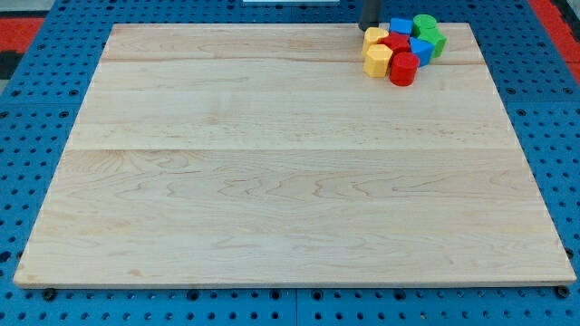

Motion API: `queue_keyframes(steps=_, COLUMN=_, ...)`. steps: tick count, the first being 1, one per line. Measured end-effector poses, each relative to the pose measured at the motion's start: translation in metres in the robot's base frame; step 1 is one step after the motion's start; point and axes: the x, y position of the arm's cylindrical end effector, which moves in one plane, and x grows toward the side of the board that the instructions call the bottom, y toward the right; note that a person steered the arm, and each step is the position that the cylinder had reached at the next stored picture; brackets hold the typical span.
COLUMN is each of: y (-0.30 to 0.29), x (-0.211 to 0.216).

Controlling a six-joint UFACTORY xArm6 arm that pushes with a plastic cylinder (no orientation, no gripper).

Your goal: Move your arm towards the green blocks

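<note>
A tight cluster of blocks sits at the view's top right of the wooden board. Two green blocks lie on its right side: a green cylinder (424, 23) and a green block (436, 42) just below it. The cluster also holds two blue blocks (401, 25) (420, 50), a red star-like block (396, 43), a red cylinder (403, 69) and two yellow blocks (375, 37) (378, 61). My tip (370, 27) is the dark rod at the view's top edge, just left of the cluster, beside the upper yellow block and left of the green blocks.
The wooden board (272, 163) rests on a blue perforated table. The cluster lies close to the board's top edge and top right corner. A red area shows at the view's top corners.
</note>
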Motion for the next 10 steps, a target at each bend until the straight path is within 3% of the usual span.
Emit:
queue_keyframes(steps=1, y=-0.008, x=0.01)
queue_keyframes(steps=4, y=-0.107, x=0.167)
queue_keyframes(steps=6, y=-0.027, x=0.219)
queue_keyframes(steps=7, y=0.03, x=0.228)
queue_keyframes(steps=9, y=0.112, x=0.159)
queue_keyframes(steps=10, y=0.131, x=0.102)
